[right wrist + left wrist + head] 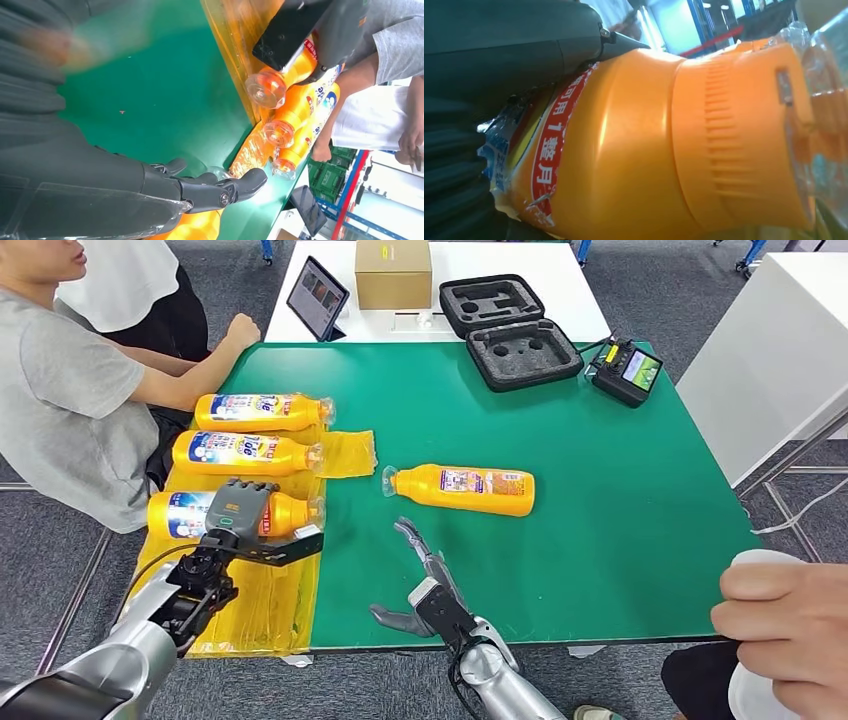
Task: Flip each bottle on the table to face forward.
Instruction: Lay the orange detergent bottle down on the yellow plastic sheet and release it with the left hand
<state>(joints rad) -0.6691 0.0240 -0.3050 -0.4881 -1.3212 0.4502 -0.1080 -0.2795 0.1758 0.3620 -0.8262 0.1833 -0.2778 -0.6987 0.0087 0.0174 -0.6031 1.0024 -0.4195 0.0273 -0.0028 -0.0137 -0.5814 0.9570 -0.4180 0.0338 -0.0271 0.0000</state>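
Green table mat (600, 500) covers work surface. Yellow plastic sheet (270, 610) lies along its left edge. Open black foam-lined case (510, 330) near far edge; handheld controller with screen (627, 370) just beside it. White table (560, 280) behind carries cardboard box (393, 273) and propped tablet (317, 298). Person in grey shirt (60, 400) sits left.
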